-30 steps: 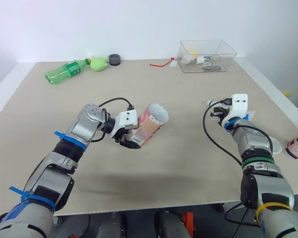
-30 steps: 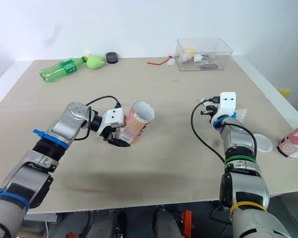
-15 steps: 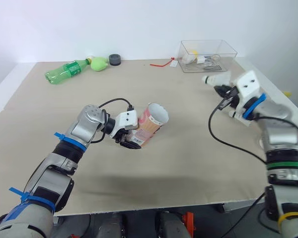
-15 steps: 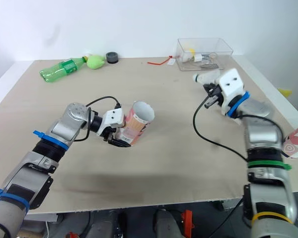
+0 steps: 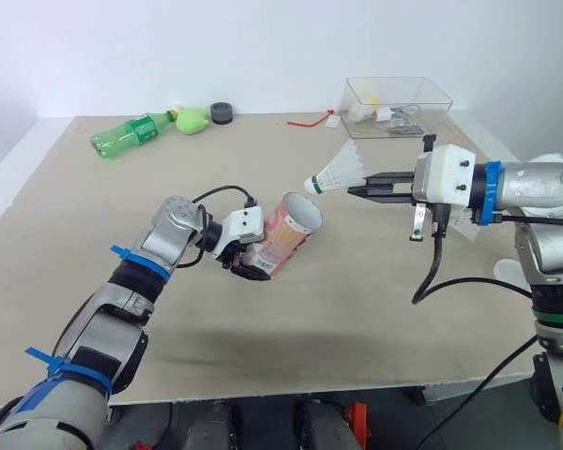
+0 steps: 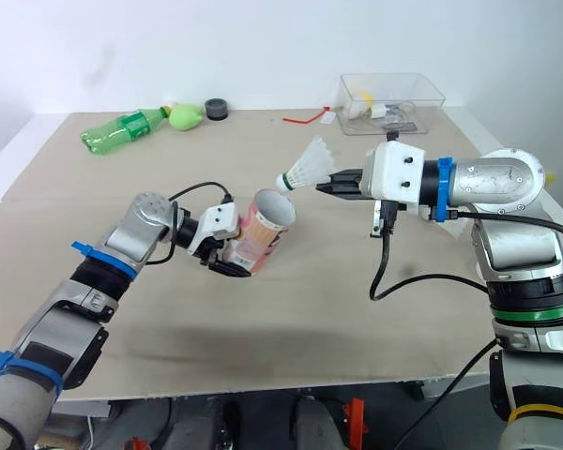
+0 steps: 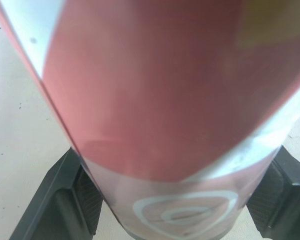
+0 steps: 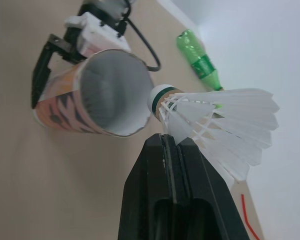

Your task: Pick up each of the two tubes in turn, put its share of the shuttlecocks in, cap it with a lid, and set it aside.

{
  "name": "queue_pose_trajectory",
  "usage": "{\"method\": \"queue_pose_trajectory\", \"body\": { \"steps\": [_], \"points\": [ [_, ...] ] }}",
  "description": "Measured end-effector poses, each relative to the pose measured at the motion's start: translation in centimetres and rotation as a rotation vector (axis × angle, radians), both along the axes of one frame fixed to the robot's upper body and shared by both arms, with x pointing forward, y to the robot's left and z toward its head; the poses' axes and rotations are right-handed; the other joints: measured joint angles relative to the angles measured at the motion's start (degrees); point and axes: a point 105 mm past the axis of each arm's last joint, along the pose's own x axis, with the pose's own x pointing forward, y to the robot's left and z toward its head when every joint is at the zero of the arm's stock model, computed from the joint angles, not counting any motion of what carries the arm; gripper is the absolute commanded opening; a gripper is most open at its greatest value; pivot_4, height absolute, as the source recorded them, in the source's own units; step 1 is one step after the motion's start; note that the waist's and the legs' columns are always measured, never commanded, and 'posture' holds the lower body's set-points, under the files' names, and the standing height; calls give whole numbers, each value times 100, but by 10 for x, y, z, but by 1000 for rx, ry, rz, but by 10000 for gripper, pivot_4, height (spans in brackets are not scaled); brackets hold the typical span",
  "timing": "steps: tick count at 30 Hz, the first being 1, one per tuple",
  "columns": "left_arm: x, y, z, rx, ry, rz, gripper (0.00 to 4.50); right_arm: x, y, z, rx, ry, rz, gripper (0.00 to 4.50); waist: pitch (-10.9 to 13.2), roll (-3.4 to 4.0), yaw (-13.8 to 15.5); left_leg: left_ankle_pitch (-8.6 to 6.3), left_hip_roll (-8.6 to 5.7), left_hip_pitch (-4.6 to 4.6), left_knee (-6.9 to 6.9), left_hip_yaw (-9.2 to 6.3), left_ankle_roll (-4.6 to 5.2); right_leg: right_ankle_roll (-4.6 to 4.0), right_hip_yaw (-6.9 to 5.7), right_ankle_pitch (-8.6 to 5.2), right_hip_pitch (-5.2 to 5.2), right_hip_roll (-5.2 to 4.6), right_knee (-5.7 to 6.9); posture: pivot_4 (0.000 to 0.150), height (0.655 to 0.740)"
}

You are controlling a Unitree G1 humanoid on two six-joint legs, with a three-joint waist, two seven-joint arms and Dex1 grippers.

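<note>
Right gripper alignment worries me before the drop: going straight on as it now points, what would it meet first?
Probably the rim of the tube, held tilted by the left gripper: the right gripper, shut on the shuttlecock, aims at its open mouth. Depth is unclear.

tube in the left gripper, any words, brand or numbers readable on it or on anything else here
No readable text anywhere.
tube in the left gripper: only a white spiral mark, no letters.
green bottle: too small to read.
clear box: contents too small to read.
shuttlecock: no print seen.
</note>
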Motion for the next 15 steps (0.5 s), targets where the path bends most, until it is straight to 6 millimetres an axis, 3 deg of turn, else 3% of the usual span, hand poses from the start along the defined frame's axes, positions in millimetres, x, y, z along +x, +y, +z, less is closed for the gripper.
{"method": "queue_pose_trajectory", "body": {
  "steps": [15],
  "points": [
    [0, -5, 1, -7, 3, -7, 31532, 2, 26, -21, -109, -1, 118, 653, 1, -2, 30, -1, 1, -8, 0, -7, 1, -5, -9, 4, -5, 3, 1, 1500, 7400]
  ]
}}
